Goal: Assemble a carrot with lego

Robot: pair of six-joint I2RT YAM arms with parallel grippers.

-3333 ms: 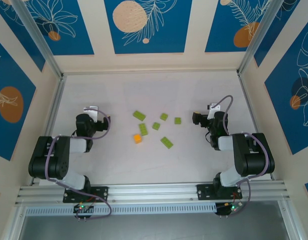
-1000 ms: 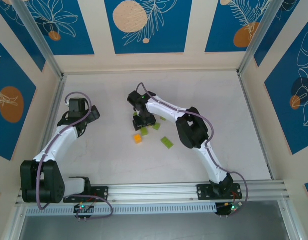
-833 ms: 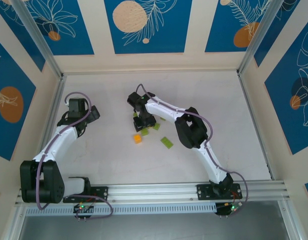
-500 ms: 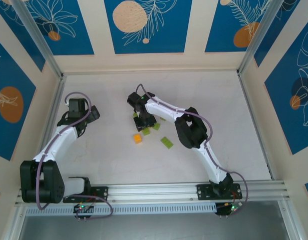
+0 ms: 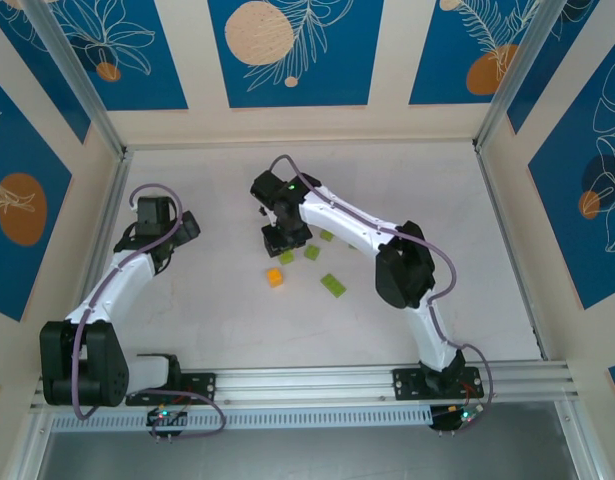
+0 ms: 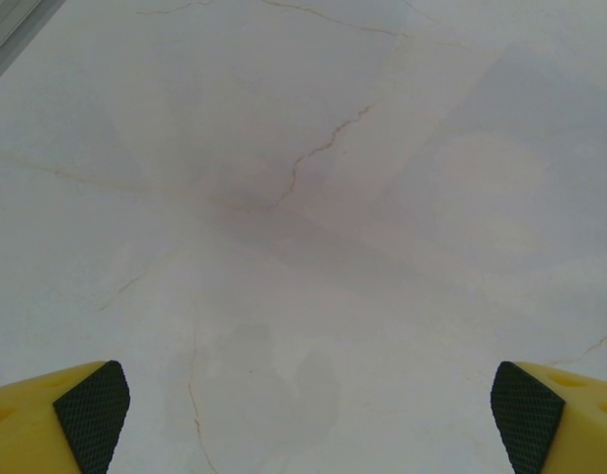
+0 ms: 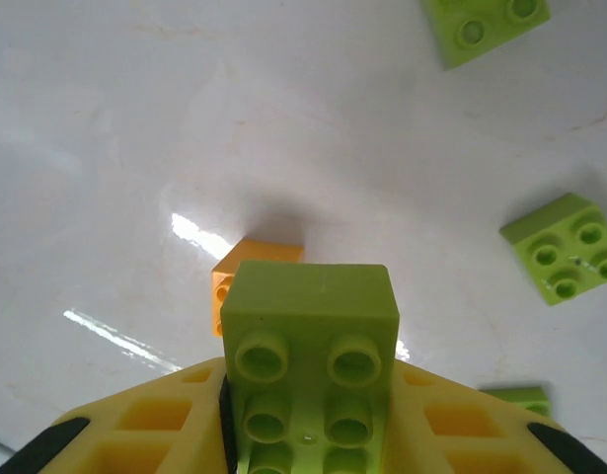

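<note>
My right gripper [image 7: 311, 420] is shut on a rectangular lime-green lego brick [image 7: 311, 341], studs facing the camera, held above the table. The orange brick [image 7: 227, 284] lies on the table just beyond it, partly hidden by the held brick. From above, the right gripper [image 5: 277, 238] hangs just behind the orange brick [image 5: 275, 277]. Loose lime-green bricks [image 5: 333, 285] [image 5: 311, 252] [image 5: 287, 257] lie to its right. My left gripper [image 5: 163, 226] stands open over bare table at the far left, its pads [image 6: 91, 413] wide apart. No joined carrot figure is in view.
More lime-green bricks [image 7: 486, 25] [image 7: 565, 247] lie to the right in the right wrist view. The white table [image 5: 467, 230] is ringed by a metal frame and blue patterned walls. The right arm's elbow [image 5: 402, 270] reaches across the middle.
Both arms unfolded from their rest poses. The right gripper took hold of the long green brick just behind the orange brick and raised it; its elbow swung right.
</note>
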